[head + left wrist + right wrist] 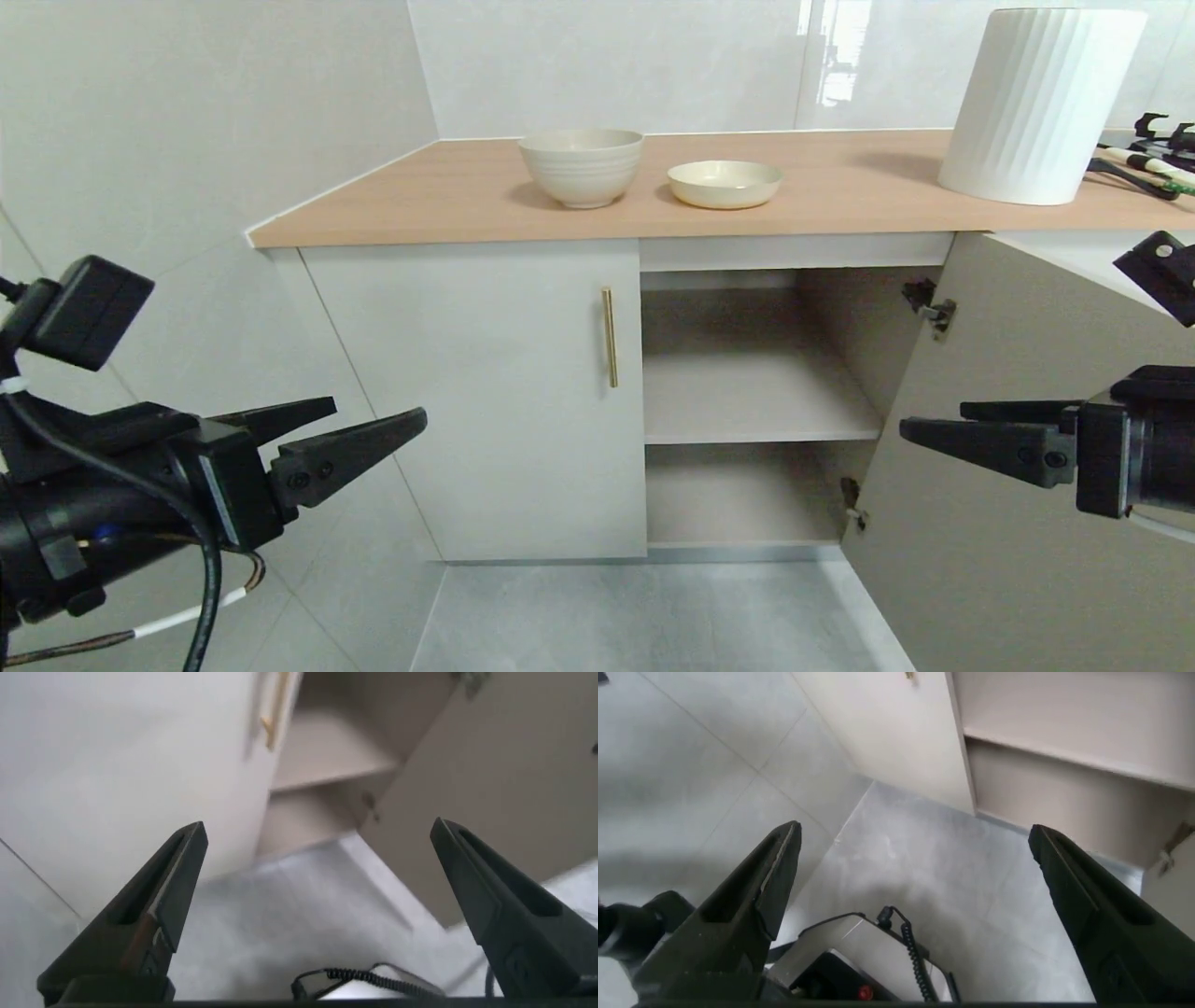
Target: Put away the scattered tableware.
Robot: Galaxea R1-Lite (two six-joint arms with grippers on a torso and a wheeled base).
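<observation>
Left hand (378, 411) hangs low in front of the closed cupboard door (485, 392), fingers spread apart, nothing between them. Right hand (934, 418) sits across from it, level with the open door (990, 317), its fingers also wide apart and empty. Both are well below the table (420, 201) and well apart from anything on it.

Up on the table, the two pieces wait: a deep ribbed bowl (581, 166), pale beige and upright, and just beside it toward the robot's right a shallow cream dish (724, 183), also upright. They stand close together but not touching, near the table's front edge, the dish above the open half of the cupboard and the bowl above the closed door next to it.

The cupboard's right side stands open, showing a bare middle shelf (747, 397) and a bare floor below it. So by my reading the way in is ready, but nothing has been put away yet: both bowl and dish are left to lift and stow.

The bowl looks thick-walled with a broad rim, the dish low with a gently rounded lip. Both look empty, as far as this angle lets me see.

Farther right stand a tall white ribbed container (1041, 103) and some utensils (1144, 168).
</observation>
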